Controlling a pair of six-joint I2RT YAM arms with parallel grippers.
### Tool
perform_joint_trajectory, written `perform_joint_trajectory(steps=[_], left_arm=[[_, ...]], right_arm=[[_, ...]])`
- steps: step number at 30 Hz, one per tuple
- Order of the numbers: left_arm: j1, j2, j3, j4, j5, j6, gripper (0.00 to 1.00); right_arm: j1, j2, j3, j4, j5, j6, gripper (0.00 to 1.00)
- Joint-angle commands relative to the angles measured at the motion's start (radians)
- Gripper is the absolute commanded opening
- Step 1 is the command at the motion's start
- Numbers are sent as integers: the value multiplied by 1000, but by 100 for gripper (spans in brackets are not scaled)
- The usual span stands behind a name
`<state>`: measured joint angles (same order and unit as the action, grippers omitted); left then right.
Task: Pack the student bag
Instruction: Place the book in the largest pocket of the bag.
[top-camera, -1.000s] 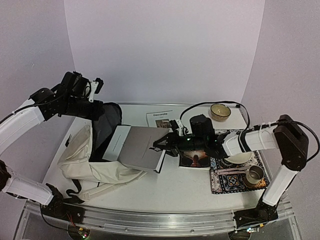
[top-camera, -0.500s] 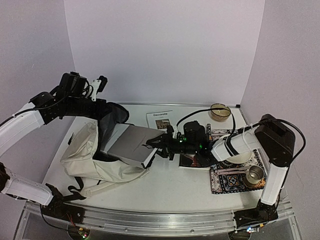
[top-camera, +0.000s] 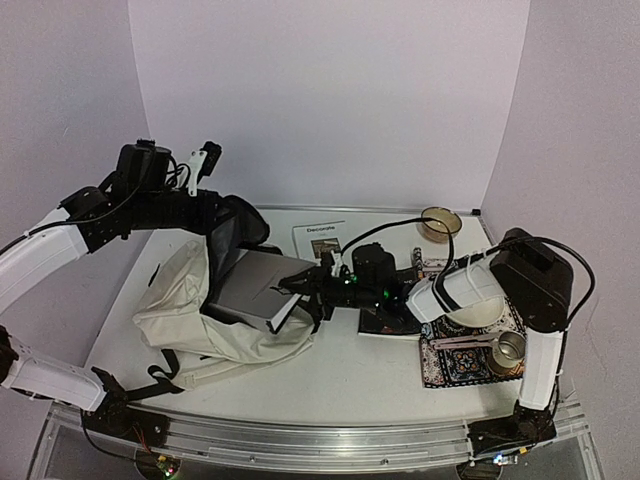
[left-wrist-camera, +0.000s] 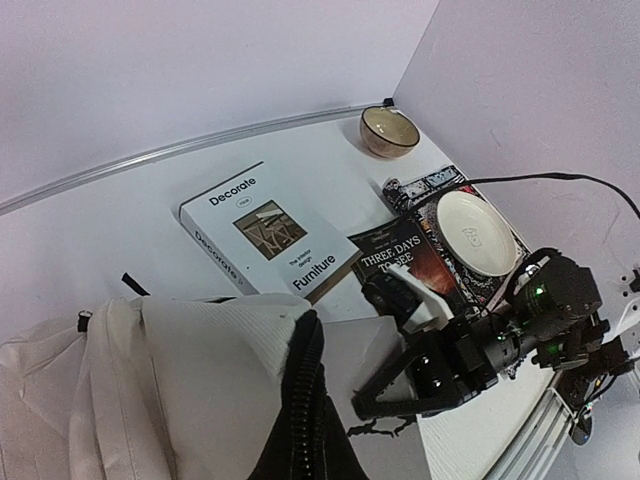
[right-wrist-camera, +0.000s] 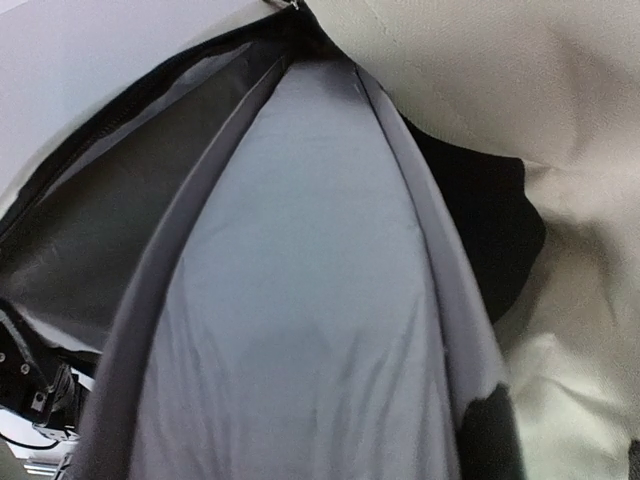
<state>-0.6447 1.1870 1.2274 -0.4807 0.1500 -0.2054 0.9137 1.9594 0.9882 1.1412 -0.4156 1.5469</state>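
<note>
The cream student bag (top-camera: 190, 310) lies on its side at the left of the table, mouth facing right. My left gripper (top-camera: 215, 212) is shut on the upper rim of the opening and holds it lifted; its black fingers show at the bottom of the left wrist view. A flat grey book (top-camera: 255, 285) sits partly inside the bag's dark interior. My right gripper (top-camera: 292, 290) is shut on the book's right edge, its black fingers (left-wrist-camera: 400, 385) pinching it. In the right wrist view the grey book's edge (right-wrist-camera: 300, 300) fills the middle of the frame, with the bag's cream cloth (right-wrist-camera: 520, 90) above; my own fingers are hidden.
A white "Decorate Furniture" book (top-camera: 320, 240) lies behind the bag mouth. A dark book (top-camera: 385, 318) lies under the right arm. On a patterned mat (top-camera: 450, 360) sit a white plate (top-camera: 480, 312) and a metal cup (top-camera: 510, 350). A small bowl (top-camera: 437, 222) stands at the back.
My right gripper has pushed the grey book leftward, deeper into the bag. My left arm has drawn the raised bag rim to the right, over the book.
</note>
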Motion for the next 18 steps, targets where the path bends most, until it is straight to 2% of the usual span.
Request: perform_joint_trajectory(steps=[1, 6, 12, 18], left_arm=[[-16, -32, 41, 179, -7, 29, 0], [-40, -11, 36, 198, 90, -24, 0], [-164, 11, 8, 243, 59, -63, 0], [-197, 5, -32, 286, 118, -113, 0]], right_arm=[[36, 20, 66, 98, -18, 2, 27], [45, 33, 86, 98, 20, -29, 27], [45, 67, 136, 84, 85, -73, 28], [53, 113, 162, 45, 144, -111, 30]])
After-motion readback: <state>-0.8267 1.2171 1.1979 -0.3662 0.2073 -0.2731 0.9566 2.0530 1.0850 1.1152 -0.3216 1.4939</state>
